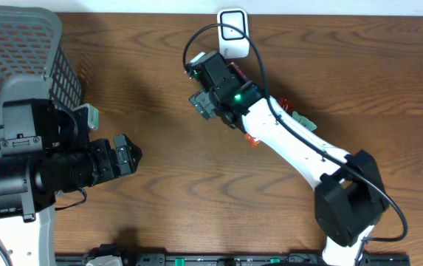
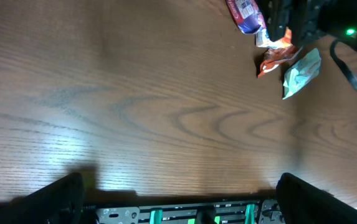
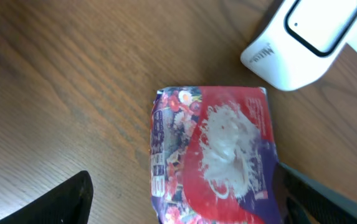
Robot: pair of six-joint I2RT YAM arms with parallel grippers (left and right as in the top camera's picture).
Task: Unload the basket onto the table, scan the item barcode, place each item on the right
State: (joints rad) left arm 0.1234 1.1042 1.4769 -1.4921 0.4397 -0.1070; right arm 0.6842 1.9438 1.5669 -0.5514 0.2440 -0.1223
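Note:
The item is a red and purple snack packet [image 3: 212, 155] lying flat on the wooden table, just below the white barcode scanner [image 3: 306, 40]. My right gripper [image 3: 184, 186] hovers over the packet with its jaws wide. The left finger stands well clear of the packet and the right finger sits close to its edge. From overhead, the right gripper [image 1: 215, 85] sits just below the scanner [image 1: 233, 33], and only a sliver of the packet [image 1: 234, 72] shows. My left gripper [image 1: 126, 157] is open and empty at the left. The left wrist view shows the packet [image 2: 247, 15] far off.
A grey mesh basket [image 1: 19, 52] fills the back left corner. An orange packet [image 2: 275, 59] and a pale green packet [image 2: 301, 73] lie beside the right arm [image 1: 300, 148]. A black rail [image 2: 184, 214] runs along the table's front edge.

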